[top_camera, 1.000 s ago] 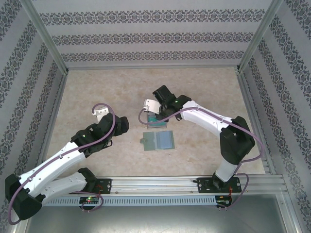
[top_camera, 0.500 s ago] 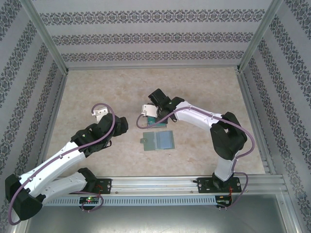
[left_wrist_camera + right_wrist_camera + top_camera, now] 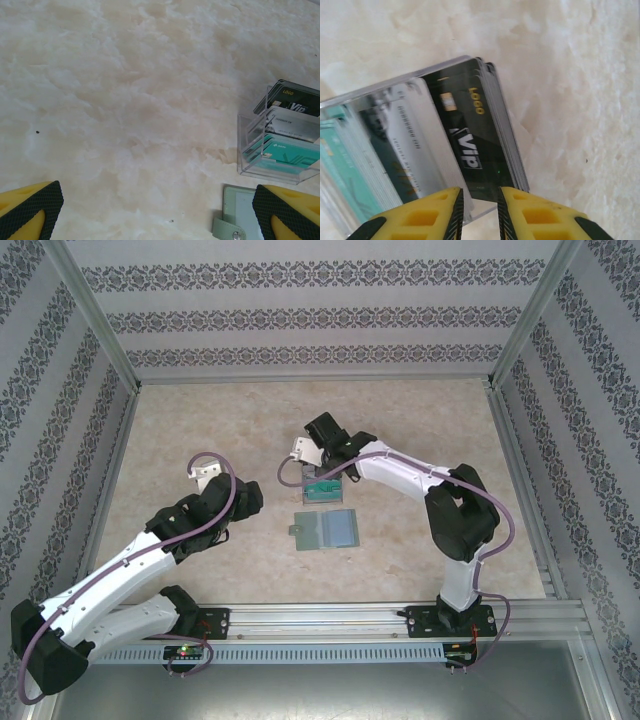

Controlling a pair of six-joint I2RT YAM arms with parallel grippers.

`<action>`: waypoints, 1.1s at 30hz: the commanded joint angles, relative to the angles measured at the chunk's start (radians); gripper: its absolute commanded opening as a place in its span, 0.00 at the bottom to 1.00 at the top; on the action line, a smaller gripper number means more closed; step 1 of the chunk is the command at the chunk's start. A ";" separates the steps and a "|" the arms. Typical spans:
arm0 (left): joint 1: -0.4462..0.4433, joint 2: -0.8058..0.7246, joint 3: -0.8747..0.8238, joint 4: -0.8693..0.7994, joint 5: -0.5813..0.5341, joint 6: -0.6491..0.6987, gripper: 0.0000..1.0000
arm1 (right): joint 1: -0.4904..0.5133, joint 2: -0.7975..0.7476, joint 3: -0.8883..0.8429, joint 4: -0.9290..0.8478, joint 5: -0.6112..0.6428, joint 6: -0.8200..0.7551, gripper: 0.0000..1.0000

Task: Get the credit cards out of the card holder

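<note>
Beige marbled tabletop [image 3: 200, 420] fills the cell in front of you, closed in on three sides by patterned wallpaper walls [image 3: 300, 315] set in a metal frame. Look near the middle of the table and you find the card holder [image 3: 325, 530] lying flat and open, its pale glossy sleeves facing up and its little tab sticking out on the left side. Just beyond it, with a thin strip of table between them, stands a clear stand [image 3: 245, 145] with stepped tiers. The credit cards [image 3: 465, 135] sit in that stand. A black stack marked VIP leans in the far tier, grey-silver cards stand in the middle one and teal cards in the tier nearest the card holder. Your right gripper [image 3: 481, 197] hangs right over the stand, at the black stack. Its yellow fingers [image 3: 540, 215] stand a narrow gap apart, and through that gap you see the lower edge of the black card and the clear rim of the stand. The card's printed face looks up at the wrist camera and nothing is pinched between the pads. Your left gripper [image 3: 157, 205] hovers high over bare table to the left of the stand, well apart from the right arm, with its jaws spread wide and nothing between them. In its wrist view the right-hand finger overlaps a corner of the card holder, and the snap tab [image 3: 227, 230] shows just beside that finger.
</note>
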 commanded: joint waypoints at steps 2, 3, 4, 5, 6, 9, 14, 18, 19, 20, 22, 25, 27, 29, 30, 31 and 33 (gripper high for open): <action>0.014 0.010 -0.014 -0.005 0.001 0.013 1.00 | -0.020 -0.068 -0.017 0.041 0.020 0.124 0.29; 0.015 0.013 -0.014 0.001 -0.002 0.016 1.00 | -0.027 -0.090 -0.034 0.057 0.017 0.150 0.31; 0.014 0.019 -0.014 0.008 -0.008 0.021 1.00 | -0.036 -0.120 -0.056 0.077 0.019 0.179 0.34; 0.015 0.028 -0.013 0.014 -0.018 0.028 1.00 | -0.047 -0.151 -0.079 0.097 0.026 0.216 0.35; 0.014 0.037 -0.011 0.018 -0.029 0.033 1.00 | -0.057 -0.181 -0.100 0.118 0.032 0.251 0.37; 0.017 0.082 0.014 0.027 -0.067 0.074 1.00 | -0.110 -0.302 -0.191 0.188 0.025 0.411 0.42; 0.018 0.172 0.091 0.039 -0.190 0.223 1.00 | -0.226 -0.538 -0.415 0.331 -0.011 0.647 0.57; 0.030 0.215 0.099 0.122 -0.338 0.338 1.00 | -0.310 -0.682 -0.567 0.384 0.002 0.757 0.98; 0.041 0.226 0.092 0.156 -0.359 0.368 1.00 | -0.338 -0.722 -0.616 0.400 0.027 0.791 0.98; 0.059 0.235 0.078 0.193 -0.365 0.396 1.00 | -0.363 -0.748 -0.652 0.408 0.033 0.812 0.98; 0.108 0.259 0.057 0.247 -0.334 0.448 1.00 | -0.424 -0.798 -0.722 0.432 0.019 0.851 0.98; 0.199 0.306 0.043 0.289 -0.312 0.497 0.99 | -0.498 -0.856 -0.830 0.485 0.058 0.901 0.98; 0.266 0.337 0.021 0.341 -0.322 0.530 0.99 | -0.546 -0.879 -0.903 0.572 0.042 0.873 0.98; 0.347 0.358 -0.007 0.387 -0.285 0.530 0.99 | -0.570 -0.873 -0.971 0.692 0.040 0.807 0.98; 0.390 0.367 -0.025 0.423 -0.244 0.535 1.00 | -0.580 -0.856 -0.989 0.733 0.062 0.803 0.98; 0.423 0.376 -0.041 0.458 -0.214 0.539 0.99 | -0.593 -0.835 -0.989 0.740 0.069 0.816 0.98; 0.501 0.392 -0.069 0.543 -0.117 0.560 0.99 | -0.622 -0.775 -0.971 0.742 0.074 0.831 0.98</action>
